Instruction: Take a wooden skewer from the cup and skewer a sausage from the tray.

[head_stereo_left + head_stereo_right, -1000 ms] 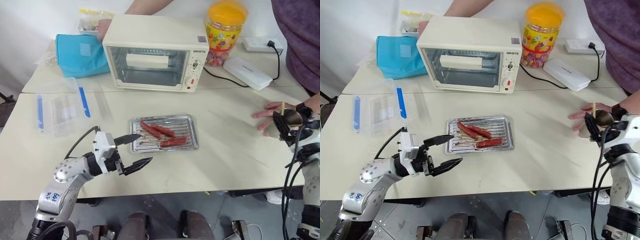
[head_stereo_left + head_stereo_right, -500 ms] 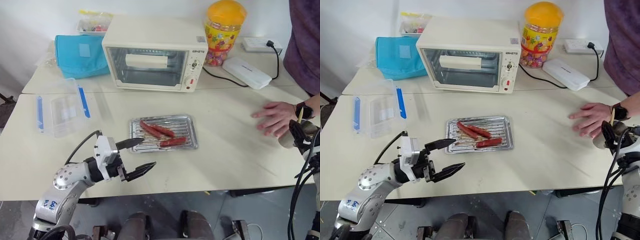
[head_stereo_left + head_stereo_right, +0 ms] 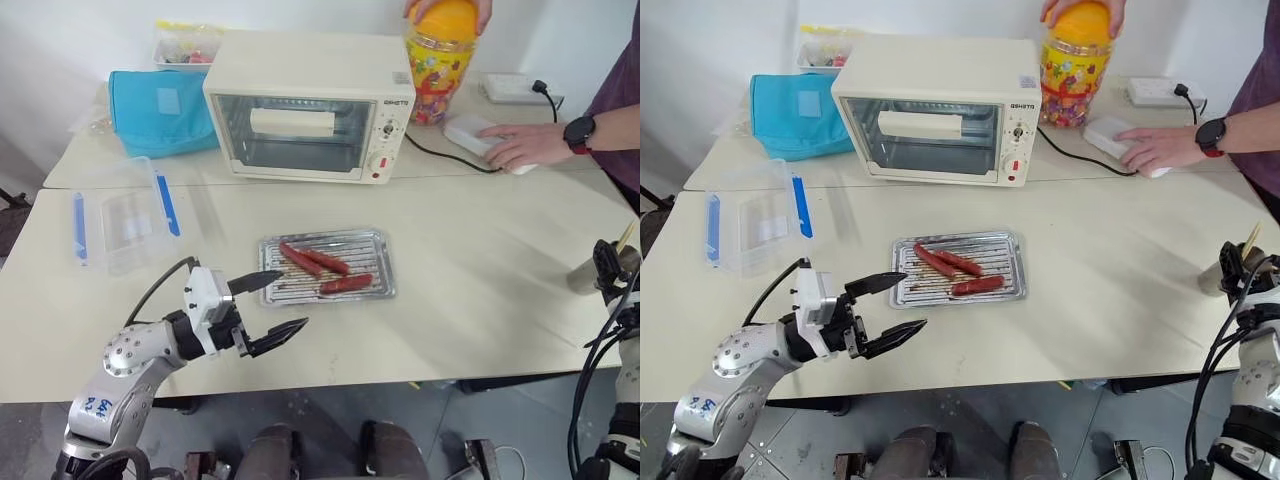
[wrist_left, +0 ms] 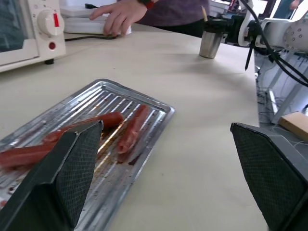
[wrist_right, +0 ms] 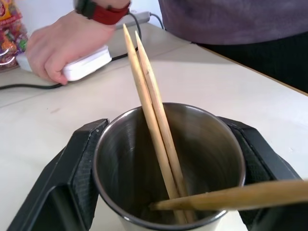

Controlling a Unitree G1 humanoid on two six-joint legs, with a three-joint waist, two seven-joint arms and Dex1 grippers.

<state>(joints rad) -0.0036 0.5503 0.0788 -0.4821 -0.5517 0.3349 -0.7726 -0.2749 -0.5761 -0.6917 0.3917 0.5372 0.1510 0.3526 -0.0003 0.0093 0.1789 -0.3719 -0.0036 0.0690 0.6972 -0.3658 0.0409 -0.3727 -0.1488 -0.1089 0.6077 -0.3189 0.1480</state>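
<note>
On the pale table [image 3: 470,290] the tray [image 3: 328,267] holds three sausages [image 3: 348,283], beside the left gripper [image 3: 268,304], its jaws wide apart. The right wrist view reveals the right gripper [image 5: 168,163] clamped on the cup [image 5: 168,159], three skewers [image 5: 154,120] inside
</note>
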